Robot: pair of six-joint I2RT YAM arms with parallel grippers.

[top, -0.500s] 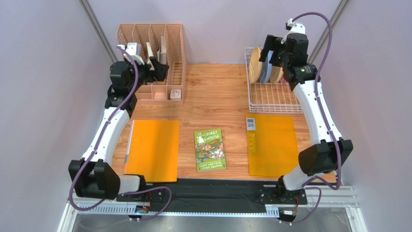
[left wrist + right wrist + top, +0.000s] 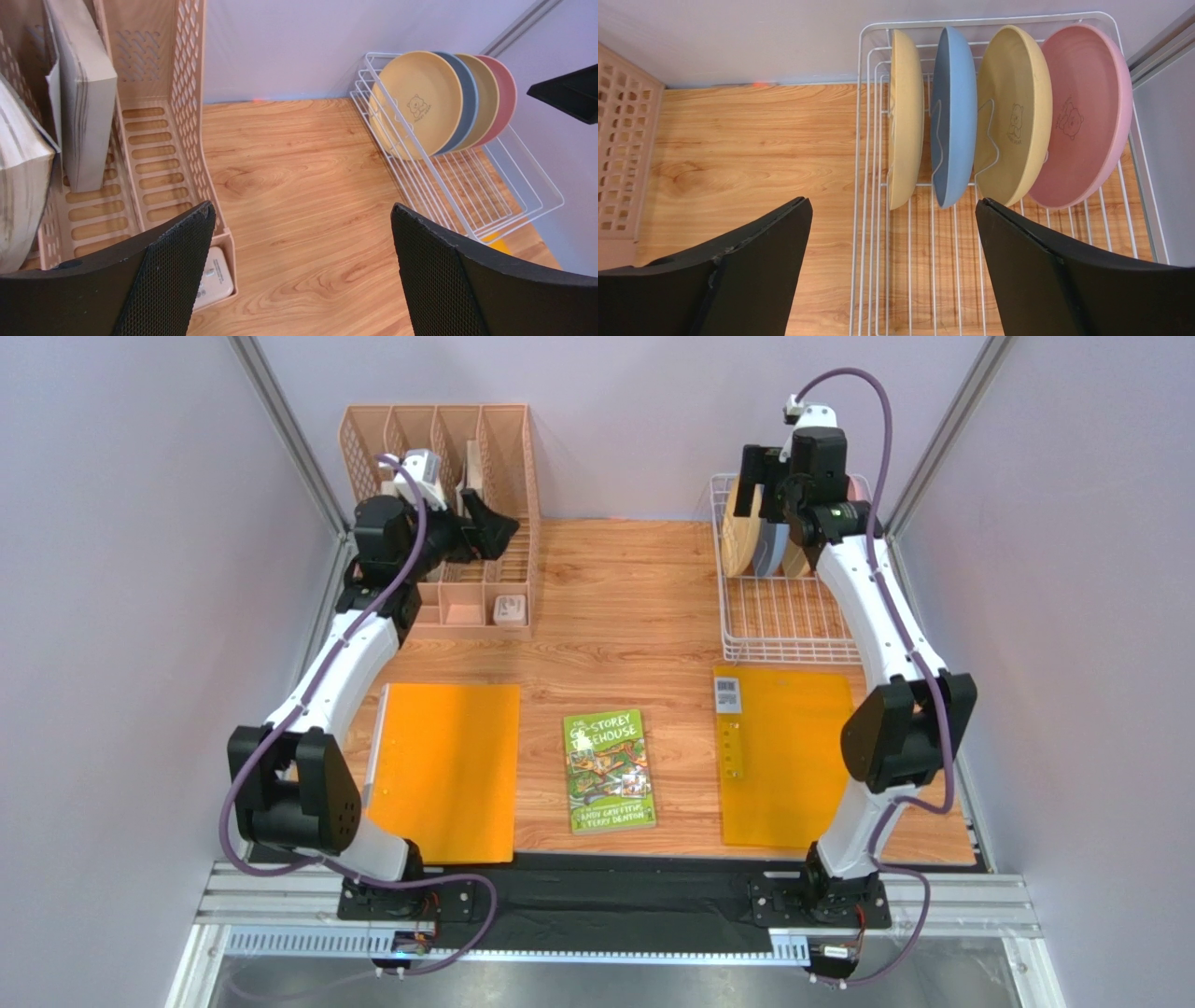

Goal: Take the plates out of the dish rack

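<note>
Wood-grain desk point(image 2: 631, 602), pale lilac walls all round. The dish rack point(image 2: 788, 616) is parked at the far right corner, and four plates are stood on edge at its wall end: a cream plate point(image 2: 905, 119), a blue plate point(image 2: 954, 115), a second cream plate point(image 2: 1011, 115) and a pink plate point(image 2: 1081, 115). None looks to have been taken out yet.

The right end effector point(image 2: 891, 206) is hung just above that row, spread wide, nothing pinched. The key bit: the row is run side to side across the gap between the fingers, so every rim is presented edge-on and a plate's thickness could be closed on directly. The leftmost cream plate is lined up closest to mid-gap, so that's probably the one to be gone for.

The left end effector point(image 2: 302, 210) is spread and empty too, over by the pinkish organizer point(image 2: 151, 182), well apart from the rack, so the right arm is clearly the nearer one
</note>
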